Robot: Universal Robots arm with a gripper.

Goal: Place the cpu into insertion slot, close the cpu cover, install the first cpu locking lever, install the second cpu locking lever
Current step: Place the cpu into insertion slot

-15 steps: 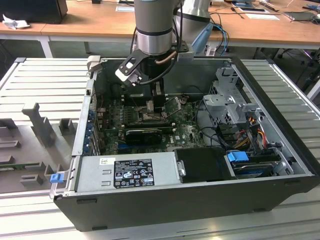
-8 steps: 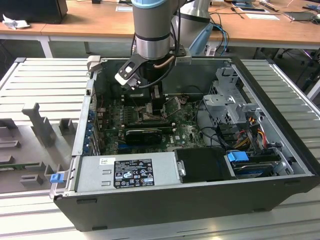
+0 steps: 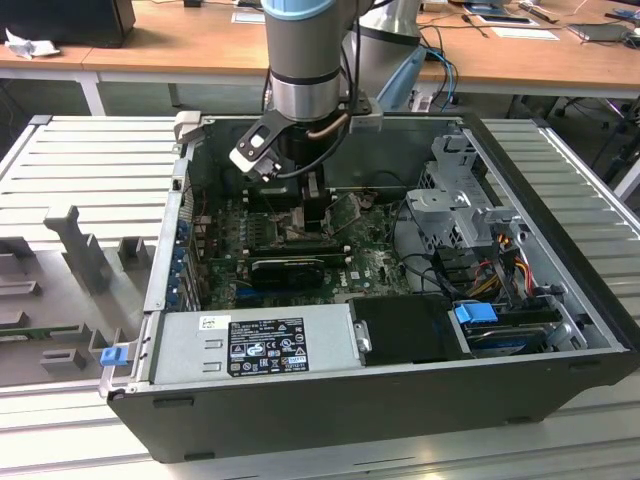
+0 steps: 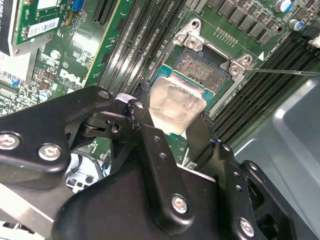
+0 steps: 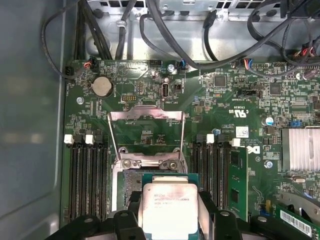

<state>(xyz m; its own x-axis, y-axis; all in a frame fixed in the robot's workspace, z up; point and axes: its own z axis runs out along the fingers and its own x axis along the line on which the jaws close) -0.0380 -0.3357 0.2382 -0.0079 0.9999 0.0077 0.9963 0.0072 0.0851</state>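
Risk: the cpu (image 4: pixel 175 100) hangs over one edge of the insertion slot (image 4: pixel 210 70) and appears not yet seated. Lowered skewed or off-square, a corner could likely bend the socket contacts or catch the metal rim. The cpu cover (image 5: pixel 146 115) stands raised, off the slot. The tool (image 4: pixel 172 125) is clenched on the cpu, one finger against each opposite edge.

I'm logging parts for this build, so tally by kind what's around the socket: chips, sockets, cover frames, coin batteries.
cpu, held in the gripper: 1
insertion slot: 1
cpu cover, raised open: 1
coin battery: 1
Total: 4
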